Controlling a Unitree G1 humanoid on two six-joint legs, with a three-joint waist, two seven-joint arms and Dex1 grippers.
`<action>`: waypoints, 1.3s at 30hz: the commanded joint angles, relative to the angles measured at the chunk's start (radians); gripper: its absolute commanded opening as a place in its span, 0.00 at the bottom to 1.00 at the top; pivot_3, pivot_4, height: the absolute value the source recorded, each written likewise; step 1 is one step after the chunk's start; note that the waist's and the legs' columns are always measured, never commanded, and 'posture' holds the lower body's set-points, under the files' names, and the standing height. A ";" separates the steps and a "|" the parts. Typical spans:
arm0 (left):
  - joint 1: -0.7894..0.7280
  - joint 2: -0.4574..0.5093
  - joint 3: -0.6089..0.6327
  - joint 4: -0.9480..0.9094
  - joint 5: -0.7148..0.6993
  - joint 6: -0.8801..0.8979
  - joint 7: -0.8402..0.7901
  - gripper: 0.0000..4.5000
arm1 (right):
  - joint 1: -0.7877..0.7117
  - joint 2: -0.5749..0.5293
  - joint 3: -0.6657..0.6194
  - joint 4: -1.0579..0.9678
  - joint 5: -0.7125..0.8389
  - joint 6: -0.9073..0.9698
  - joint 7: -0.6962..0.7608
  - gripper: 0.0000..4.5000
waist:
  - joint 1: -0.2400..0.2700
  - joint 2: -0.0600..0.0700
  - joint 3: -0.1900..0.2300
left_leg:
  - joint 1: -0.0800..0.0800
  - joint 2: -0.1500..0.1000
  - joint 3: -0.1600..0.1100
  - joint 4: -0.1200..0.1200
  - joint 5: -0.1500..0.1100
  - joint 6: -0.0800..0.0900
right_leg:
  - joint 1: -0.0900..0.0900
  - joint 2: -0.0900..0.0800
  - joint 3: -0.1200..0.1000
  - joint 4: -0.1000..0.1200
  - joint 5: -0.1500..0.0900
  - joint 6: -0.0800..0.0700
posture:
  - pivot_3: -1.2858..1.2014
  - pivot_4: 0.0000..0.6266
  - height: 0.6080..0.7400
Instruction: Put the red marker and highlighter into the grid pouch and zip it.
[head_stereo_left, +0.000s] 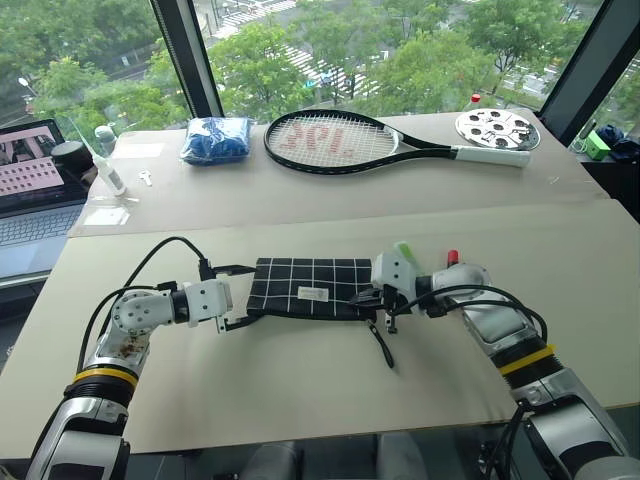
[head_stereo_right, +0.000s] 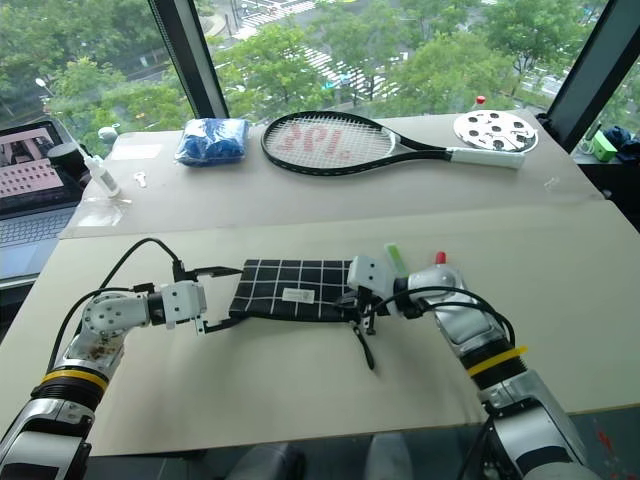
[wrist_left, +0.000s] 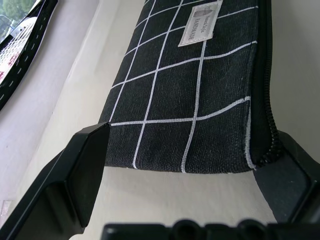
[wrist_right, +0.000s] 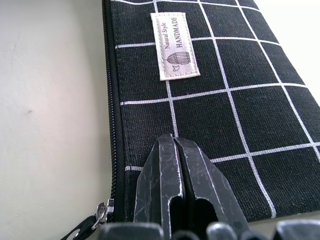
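Spread across the middle of the scene: a broad pale tabletop. On it, centred and lying flat, the black fabric grid pouch with white lines and a small white label; zip along the near edge, closed for the length that shows, its slider and black pull cord at the right-hand end.

Left gripper at the pouch's left end, black fingers spread wide, one past each corner of that short edge, holding nothing.

Right gripper over the pouch's right end, fingers pressed tight together with tips at or just above the fabric (contact hard to judge), nothing between them.

Just beyond the right wrist, partly hidden: the chunky light-green translucent highlighter and, right of it, the red marker, only its red tip showing. Both outside the pouch.

Step in hand, by the look of it: opening the pouch, the first step. Next, probably: clamp the left end to brace the fabric, take the cord and draw the slider leftward, then load both pens.
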 joint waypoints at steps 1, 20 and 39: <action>0.006 -0.016 -0.046 0.045 0.041 -0.028 -0.008 0.85 | 0.028 -0.005 0.017 0.003 -0.030 0.029 0.003 0.00 | 0.000 0.000 0.000 | 0.000 0.000 0.000 0.000 0.000 0.000 | 0.000 0.000 0.000 0.000 0.000 0.000 | 0.52 0.24 1.00; 0.076 -0.053 -0.043 0.028 0.021 0.037 0.050 0.00 | -0.065 0.103 -0.192 0.092 0.055 0.038 -0.190 0.33 | -0.007 0.002 -0.002 | 0.001 0.000 0.001 0.000 0.000 0.000 | -0.001 0.000 0.001 0.000 0.001 -0.001 | 0.52 0.24 1.00; 0.148 -0.139 0.098 -0.230 -0.149 0.443 0.184 0.00 | 0.058 -0.129 -0.400 -0.222 0.335 0.435 -0.125 0.70 | -0.006 0.005 -0.001 | -0.005 0.002 0.003 0.001 -0.002 0.003 | -0.003 0.001 0.000 -0.001 0.002 0.000 | 0.52 0.24 1.00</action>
